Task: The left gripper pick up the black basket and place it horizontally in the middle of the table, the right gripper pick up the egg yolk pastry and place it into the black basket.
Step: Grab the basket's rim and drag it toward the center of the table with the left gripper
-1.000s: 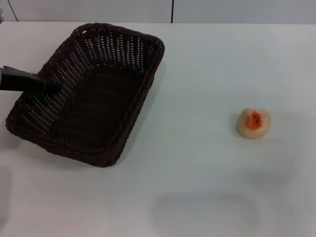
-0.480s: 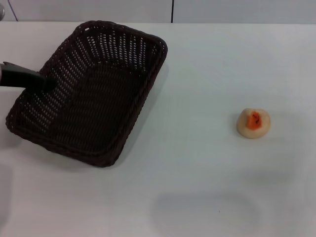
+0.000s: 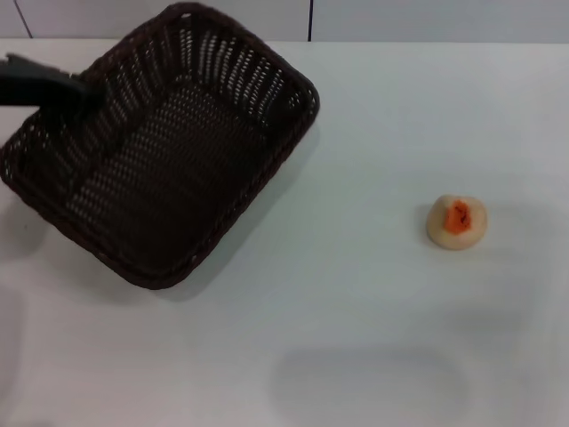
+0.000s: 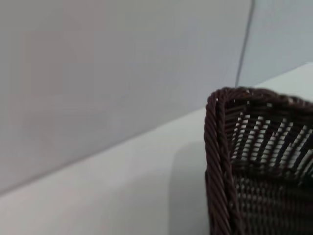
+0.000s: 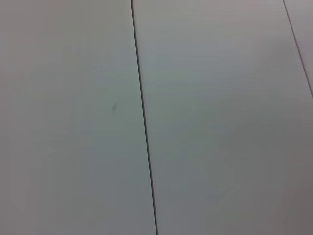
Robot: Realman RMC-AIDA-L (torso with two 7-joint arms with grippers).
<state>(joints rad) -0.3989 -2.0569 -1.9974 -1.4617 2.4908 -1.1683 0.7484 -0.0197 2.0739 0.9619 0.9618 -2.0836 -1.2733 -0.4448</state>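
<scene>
The black basket [image 3: 298,133] hangs tilted over the left part of the white table [image 3: 373,347], its far end raised and turned towards the back edge. My left gripper [image 3: 82,91] comes in from the left edge and is shut on the basket's left rim. The left wrist view shows a corner of the braided rim [image 4: 218,161] close up. The egg yolk pastry [image 3: 457,221] sits alone on the table at the right, well apart from the basket. My right gripper is out of view; its wrist view shows only a pale panelled wall [image 5: 220,117].
A pale wall with a dark vertical seam [image 3: 310,20] runs behind the table's back edge. A faint shadow [image 3: 364,382] lies on the table at the front middle.
The basket has risen off the table and turned, its far end swinging up and right towards the back edge, carried by my left gripper. The pastry has not moved.
</scene>
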